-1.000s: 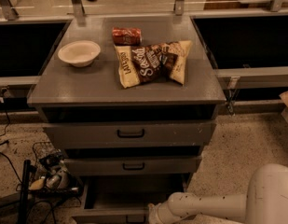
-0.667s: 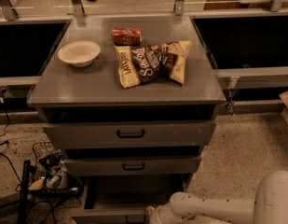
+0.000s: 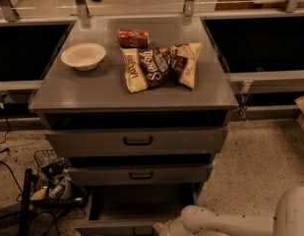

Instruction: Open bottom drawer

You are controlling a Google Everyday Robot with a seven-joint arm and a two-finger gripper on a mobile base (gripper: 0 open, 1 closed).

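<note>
The grey cabinet (image 3: 132,90) has three drawer fronts stacked one under the other. The bottom drawer (image 3: 117,228) stands pulled out, its dark inside (image 3: 141,204) showing and its front panel cut off by the lower edge of the view. My white arm (image 3: 225,220) reaches in from the lower right. The gripper (image 3: 160,228) is at that drawer's front panel, near the handle, mostly cut off by the frame edge.
The top drawer (image 3: 137,140) and middle drawer (image 3: 140,175) stick out a little. On the cabinet top lie a white bowl (image 3: 83,56), a red can (image 3: 133,38) and a snack bag (image 3: 159,65). A wire basket with cables (image 3: 53,181) sits on the floor at the left.
The white bulk of my arm at the right edge has sunk slightly lower and to the right. The bottom drawer and the things on top look the same.
</note>
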